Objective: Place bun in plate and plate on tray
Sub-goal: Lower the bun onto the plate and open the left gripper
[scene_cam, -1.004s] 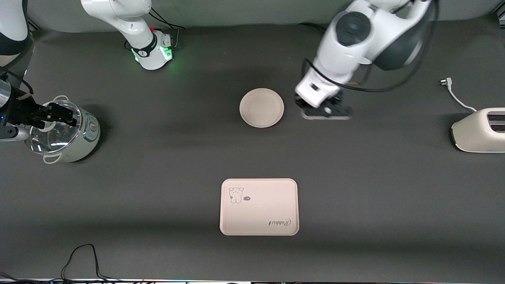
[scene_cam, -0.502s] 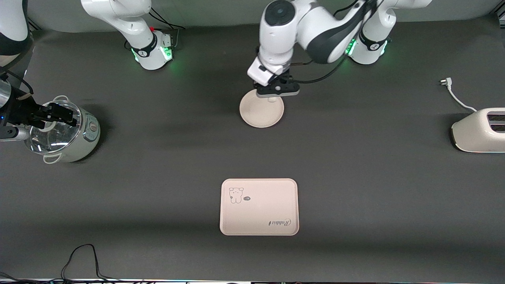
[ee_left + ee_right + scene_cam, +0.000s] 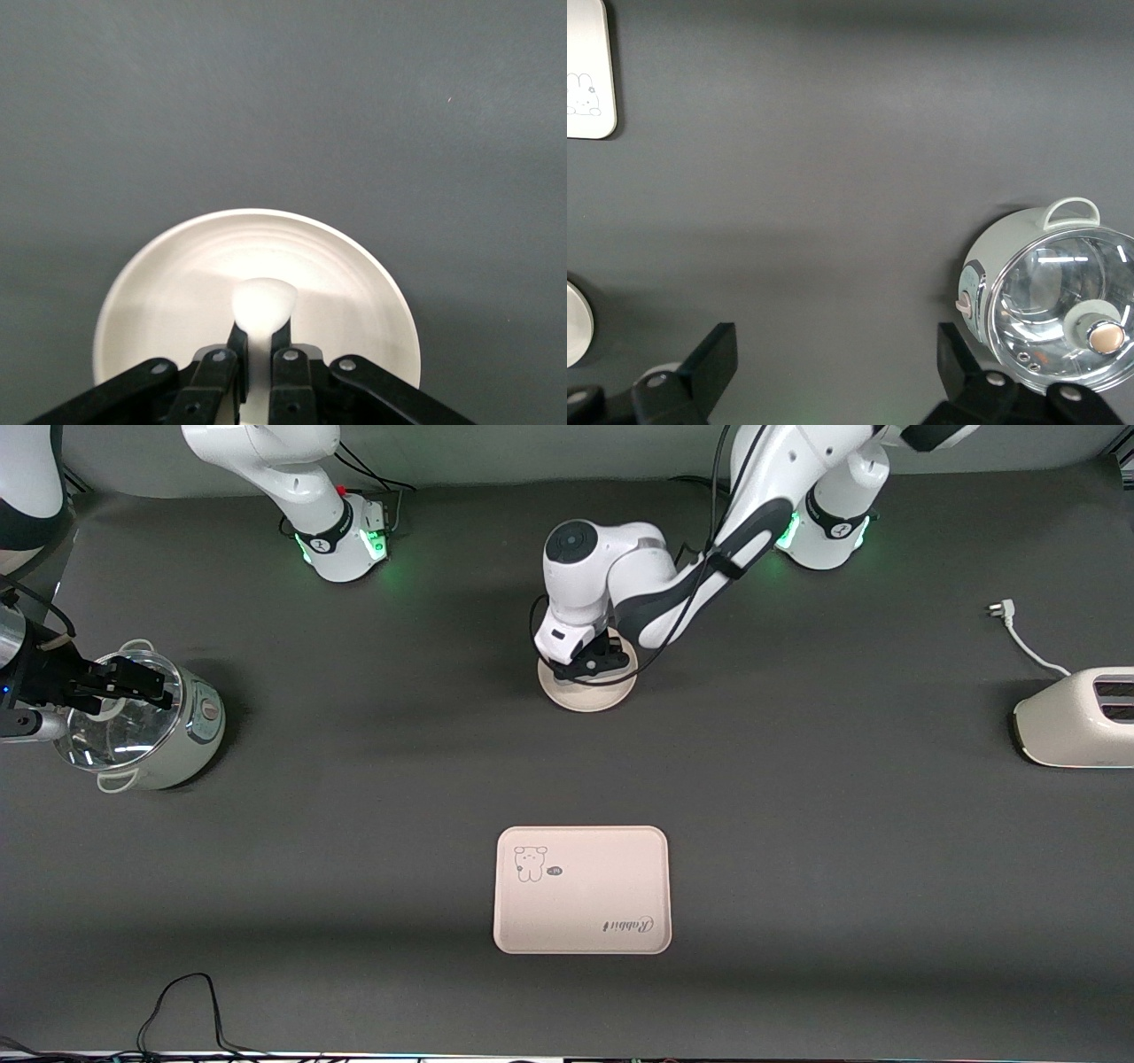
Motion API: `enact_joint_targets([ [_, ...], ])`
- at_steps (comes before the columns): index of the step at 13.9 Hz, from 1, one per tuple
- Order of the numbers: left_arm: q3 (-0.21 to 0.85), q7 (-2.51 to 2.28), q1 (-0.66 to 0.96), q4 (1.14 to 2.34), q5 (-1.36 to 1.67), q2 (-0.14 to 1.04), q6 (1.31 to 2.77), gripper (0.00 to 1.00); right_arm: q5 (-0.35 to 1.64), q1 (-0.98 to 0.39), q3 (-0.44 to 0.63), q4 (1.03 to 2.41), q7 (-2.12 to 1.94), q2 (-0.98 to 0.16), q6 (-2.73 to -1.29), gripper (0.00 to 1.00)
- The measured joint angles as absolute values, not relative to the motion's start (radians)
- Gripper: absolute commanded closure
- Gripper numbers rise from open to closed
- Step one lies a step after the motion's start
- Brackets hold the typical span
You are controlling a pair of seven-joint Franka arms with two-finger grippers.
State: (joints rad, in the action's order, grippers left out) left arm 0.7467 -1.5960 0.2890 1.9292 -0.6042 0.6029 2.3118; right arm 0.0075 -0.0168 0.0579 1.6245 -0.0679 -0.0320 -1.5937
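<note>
Nearest the front camera lies the flat cream-pink rectangular tray [image 3: 582, 889] with rounded corners, a small cartoon animal drawing in one corner and "Rabbit" script in another; nothing rests on it. Farther from the camera, well apart from the tray and near mid-table, sits the round, plain cream-white plate [image 3: 586, 691] with a raised rim, flat on the dark grey table covering [image 3: 797, 824]. The left gripper [image 3: 588, 665] — its arm reaching in from the base at the left arm's end — is low over the plate, its black fingers [image 3: 232, 350] closed narrowly on the small off-white, stubby bun [image 3: 263, 310]; in the left wrist view the bun sits pinched between the fingertips above the plate's inner surface [image 3: 177, 292], though whether it touches the dish cannot be told. Toward the right arm's end stands a pale green electric cooking pot [image 3: 146, 731] with a glass lid and small loop handles; the right gripper [image 3: 120, 682] hangs high above bare table beside the pot, fingers spread wide and holding nothing — this arm waits. Toward the left arm's end rests a cream-white toaster [image 3: 1076, 717], its white cord and plug [image 3: 1005, 613] trailing on the table farther from the camera.
</note>
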Motion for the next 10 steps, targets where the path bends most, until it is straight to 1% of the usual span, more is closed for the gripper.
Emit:
enact_joint_targets([
  [1, 0.747, -1.62, 0.294, 1.928, -0.616, 0.621, 2.33, 0.87, 0.008, -0.017, 0.058, 1.624, -0.068, -0.032, -1.594, 0.0],
  [3, 0.747, -1.652, 0.306, 1.927, -0.62, 0.636, 2.336, 0.8, 0.008, -0.017, 0.058, 1.624, -0.068, -0.032, -1.594, 0.0],
  [4, 0.746, -1.662, 0.313, 1.927, -0.62, 0.637, 2.336, 0.75, 0.008, -0.017, 0.058, 1.624, -0.068, -0.032, -1.594, 0.0],
  [5, 0.744, -1.671, 0.319, 1.927, -0.623, 0.638, 2.336, 0.62, 0.008, -0.017, 0.058, 1.624, -0.068, -0.032, -1.594, 0.0],
  [7, 0.715, -1.686, 0.343, 1.927, -0.64, 0.64, 2.344, 0.48, 0.008, -0.017, 0.058, 1.624, -0.068, -0.032, -1.594, 0.0],
  [9, 0.663, -1.69, 0.386, 1.927, -0.645, 0.644, 2.374, 0.42, 0.008, -0.017, 0.058, 1.625, -0.068, -0.032, -1.594, 0.0],
  [10, 0.642, -1.692, 0.405, 1.927, -0.645, 0.646, 2.385, 0.37, 0.008, -0.017, 0.058, 1.625, -0.068, -0.032, -1.594, 0.0],
])
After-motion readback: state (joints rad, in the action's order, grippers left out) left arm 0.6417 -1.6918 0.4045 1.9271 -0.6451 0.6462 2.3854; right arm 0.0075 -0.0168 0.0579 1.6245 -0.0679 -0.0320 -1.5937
